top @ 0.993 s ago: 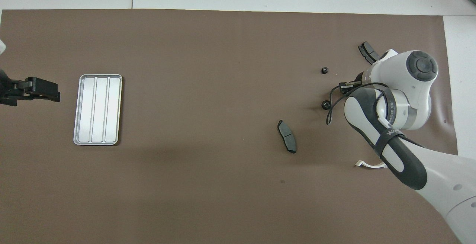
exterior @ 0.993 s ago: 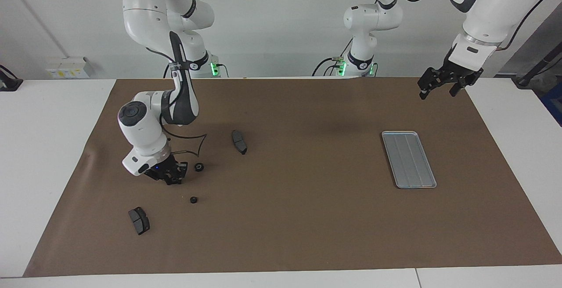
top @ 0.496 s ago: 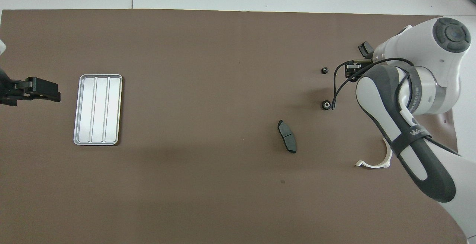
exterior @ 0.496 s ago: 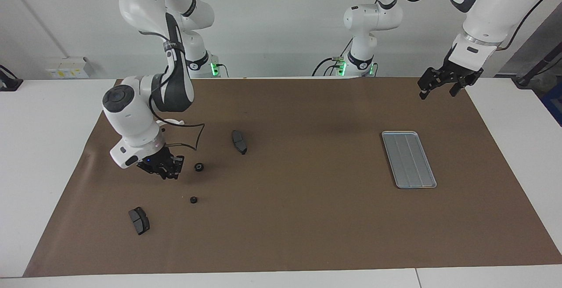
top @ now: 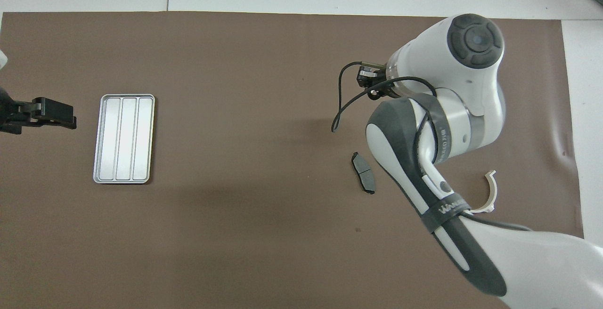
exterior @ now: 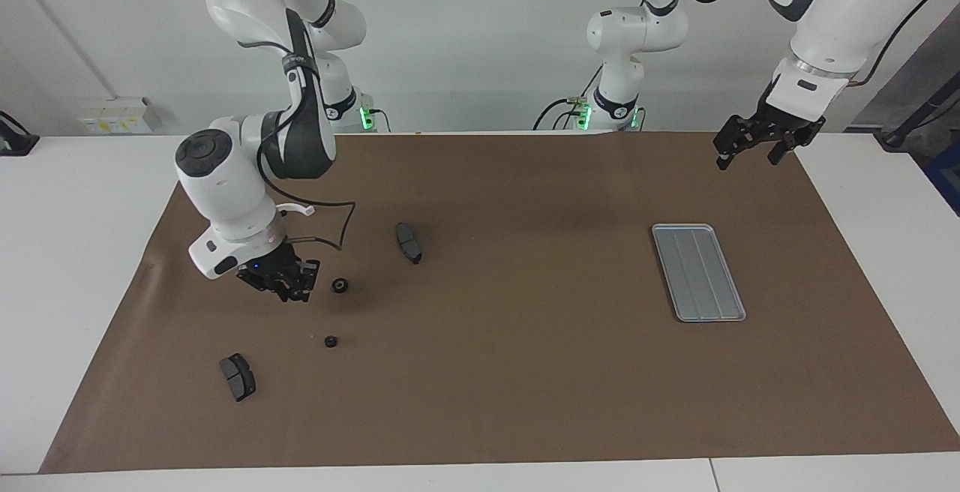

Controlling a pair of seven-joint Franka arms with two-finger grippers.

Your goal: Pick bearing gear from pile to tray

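It cannot be told whether a gear is being gripped by the right gripper (exterior: pixel 291 287) over the pile (exterior: pixel 340 285); a loosely gripped gear could be dropped before the tray (exterior: pixel 697 271). The left gripper (exterior: pixel 750 153) is waiting open over the mat (exterior: pixel 525 372).

Tray (exterior: pixel 699 272) at left-arm end; gears (exterior: pixel 340 285), pads (exterior: pixel 409 242) at right-arm end.

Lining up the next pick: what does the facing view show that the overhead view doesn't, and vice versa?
Facing only: the nearer gear, the farther gear and the farthest brake pad; overhead, the right arm covers them. Overhead only: most of the white bracket. Both: the tray, the other brake pad, the right claw up beside the nearer gear, the left claw waiting open over the mat's edge.
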